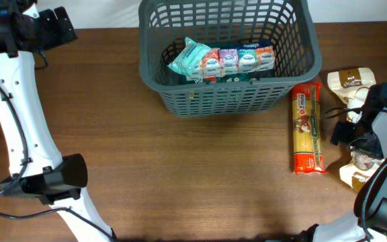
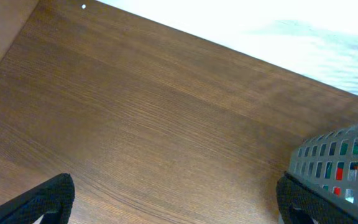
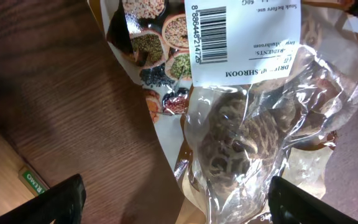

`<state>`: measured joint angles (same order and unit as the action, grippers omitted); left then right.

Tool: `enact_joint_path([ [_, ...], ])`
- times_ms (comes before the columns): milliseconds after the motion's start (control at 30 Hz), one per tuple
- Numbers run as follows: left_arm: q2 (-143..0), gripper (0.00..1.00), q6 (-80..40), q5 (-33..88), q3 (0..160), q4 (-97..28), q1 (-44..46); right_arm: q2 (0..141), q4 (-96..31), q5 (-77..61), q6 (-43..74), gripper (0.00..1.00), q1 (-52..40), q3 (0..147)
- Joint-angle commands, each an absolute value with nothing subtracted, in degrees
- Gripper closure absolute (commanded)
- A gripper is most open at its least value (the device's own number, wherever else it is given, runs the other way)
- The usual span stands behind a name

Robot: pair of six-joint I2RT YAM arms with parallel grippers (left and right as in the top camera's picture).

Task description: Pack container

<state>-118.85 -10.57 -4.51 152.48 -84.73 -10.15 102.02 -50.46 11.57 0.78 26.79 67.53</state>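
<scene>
Brown wood-grain table (image 1: 180, 175) across the whole overhead view, pale wall strip along the far edge.

Container (image 1: 227, 101) next in size: dark grey latticed basket, upright at far centre of the table, top open.

On the right-arm side of it, a long red-and-yellow spaghetti packet (image 1: 308, 128), flat on the wood, far end just beside the basket wall (touching or not, cannot tell).

Inside the basket, on the base, a row of pastel tissue packets (image 1: 240, 60), with a teal-and-white packet (image 1: 190, 59) tilted at their left end.

Beyond the spaghetti, a beige bag (image 1: 347, 79) near the far edge.

Closer in, a clear-windowed dried mushroom bag (image 3: 247, 124) (label legible in the wrist view), lying under the right gripper (image 3: 176, 193). Fingers spread wide, clasping nothing.

Left gripper (image 2: 176, 196) over bare wood at the far left, apart from the basket. Fingers likewise parted, empty.
</scene>
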Motion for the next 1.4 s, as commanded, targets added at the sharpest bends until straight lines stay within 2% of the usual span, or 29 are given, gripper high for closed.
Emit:
enact_joint_path([
  [0, -119.1, 0.01, -11.3, -4.3, 152.7, -84.9, -10.4, 101.8, -50.1, 13.1, 0.5, 0.09, 26.7, 66.8],
  [600, -119.1, 0.01, -11.3, -4.3, 152.7, -84.9, -10.4, 102.7, -46.9, 15.2, 2.0, 0.09, 30.4, 63.2],
  [900, -119.1, 0.01, -11.3, -4.3, 152.7, -84.9, -10.4, 107.2, -45.7, 14.8, 3.5, 0.13, 30.5, 63.2],
  [967, -119.1, 0.01, -11.3, -4.3, 152.7, -84.9, -10.4, 108.2, -45.2, 14.6, 3.5, 0.20, 30.5, 63.2],
  [1100, -119.1, 0.01, -11.3, -4.3, 152.7, -84.9, -10.4, 108.8, -44.7, 11.4, 3.5, 0.49, 30.5, 63.3],
  [1167, -119.1, 0.01, -11.3, -4.3, 152.7, -84.9, -10.4, 108.6, -44.8, 8.8, 3.5, 0.57, 30.5, 64.1],
  [1300, -119.1, 0.01, -11.3, -4.3, 152.7, -84.9, -10.4, 106.6, -47.2, 3.8, 3.5, 0.67, 30.5, 67.8],
  [1367, -119.1, 0.01, -11.3, -4.3, 152.7, -84.9, -10.4, 104.6, -48.7, 2.1, 3.9, 0.69, 30.5, 70.3],
])
